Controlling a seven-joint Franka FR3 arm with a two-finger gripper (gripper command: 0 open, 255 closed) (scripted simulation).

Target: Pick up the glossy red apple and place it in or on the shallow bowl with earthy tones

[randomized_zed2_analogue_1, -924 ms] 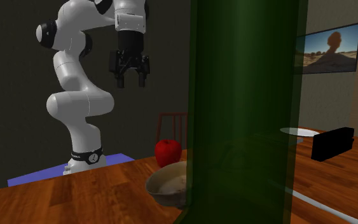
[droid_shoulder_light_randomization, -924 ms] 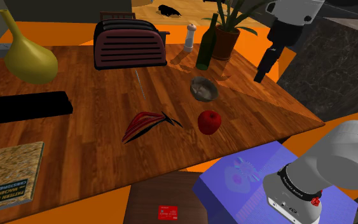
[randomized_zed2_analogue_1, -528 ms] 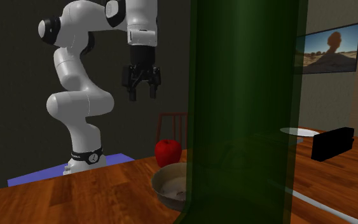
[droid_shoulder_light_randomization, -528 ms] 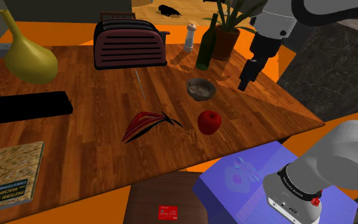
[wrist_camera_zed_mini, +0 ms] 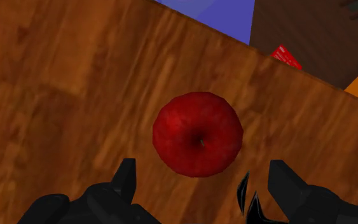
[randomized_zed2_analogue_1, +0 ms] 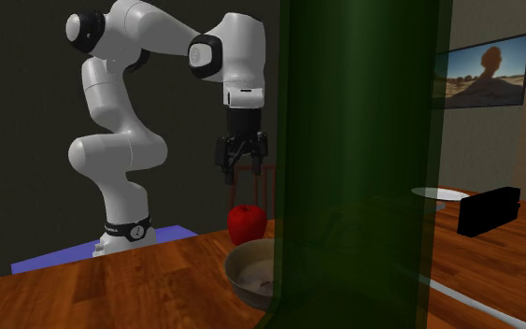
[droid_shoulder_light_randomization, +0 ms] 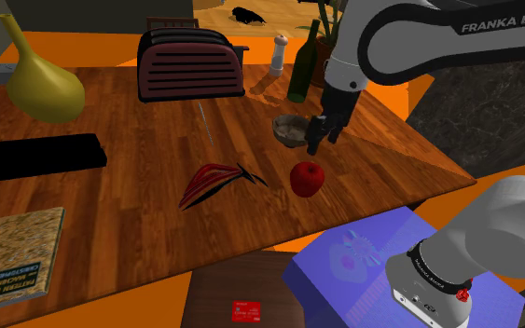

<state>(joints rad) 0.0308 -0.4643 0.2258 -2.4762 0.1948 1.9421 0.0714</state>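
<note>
A glossy red apple (droid_shoulder_light_randomization: pixel 308 177) (randomized_zed2_analogue_1: pixel 248 224) rests on the wooden table, near the edge by the stand. My black gripper (droid_shoulder_light_randomization: pixel 315 145) (randomized_zed2_analogue_1: pixel 243 175) hangs open above it, clear of the fruit. In the wrist view the apple (wrist_camera_zed_mini: pixel 198 133) lies just ahead of the gripper (wrist_camera_zed_mini: pixel 201 169), between the lines of the two spread fingers (wrist_camera_zed_mini: pixel 125 180). A shallow grey-brown bowl (droid_shoulder_light_randomization: pixel 289 129) (randomized_zed2_analogue_1: pixel 248 273) sits just beyond the apple, partly hidden by the hand in the shoulder view.
A green bottle (droid_shoulder_light_randomization: pixel 300 65) (randomized_zed2_analogue_1: pixel 354 168), pepper mill (droid_shoulder_light_randomization: pixel 278 54) and potted plant (droid_shoulder_light_randomization: pixel 330 58) stand behind the bowl. A dark red toaster (droid_shoulder_light_randomization: pixel 190 63), yellow vase (droid_shoulder_light_randomization: pixel 41 82), black slab (droid_shoulder_light_randomization: pixel 32 157), book (droid_shoulder_light_randomization: pixel 13 253) and a dark red curved object (droid_shoulder_light_randomization: pixel 215 179) lie toward the shoulder view's left.
The arm has swung down and toward the shoulder view's left, from high beyond the table's right edge to just above the apple. The fingers stayed open.
</note>
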